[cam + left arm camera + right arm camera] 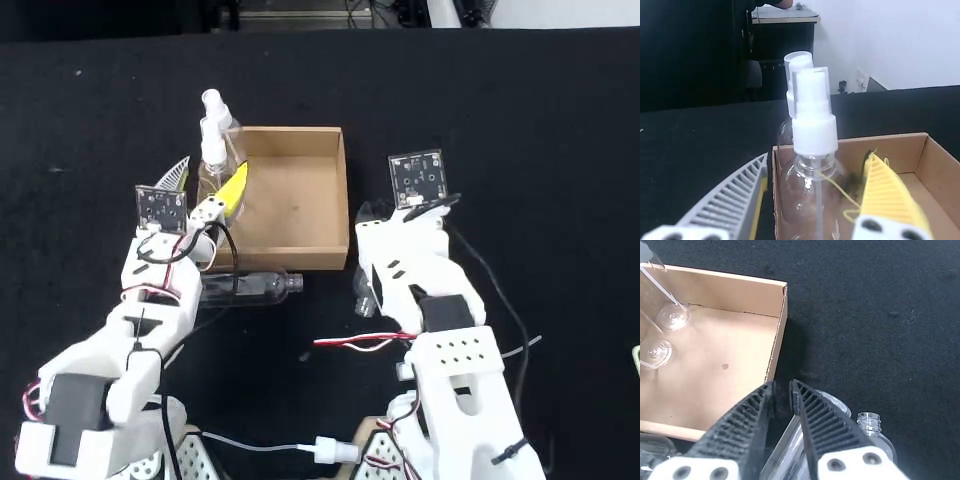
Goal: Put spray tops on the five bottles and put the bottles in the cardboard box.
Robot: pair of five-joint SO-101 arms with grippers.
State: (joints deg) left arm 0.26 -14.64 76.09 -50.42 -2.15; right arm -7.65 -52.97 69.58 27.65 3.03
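Two clear bottles with white spray tops (213, 135) stand in the left corner of the cardboard box (300, 205). My left gripper (212, 170) is open around the nearer one (812, 150), its grey finger (735, 200) outside the box wall and its yellow finger (887, 195) inside. My right gripper (781, 386) hovers just right of the box, its black fingers nearly together with only a narrow slit between them. Under it are an uncapped bottle (869, 422) and another clear bottle (827, 401). The two capped bottles' bases (671, 316) show inside the box (730, 360).
An uncapped bottle (250, 287) lies on its side in front of the box, beside the left arm. A loose spray top with its tube (335, 450) lies at the table's front edge. Red and white wires (360, 343) run by the right arm (410, 265).
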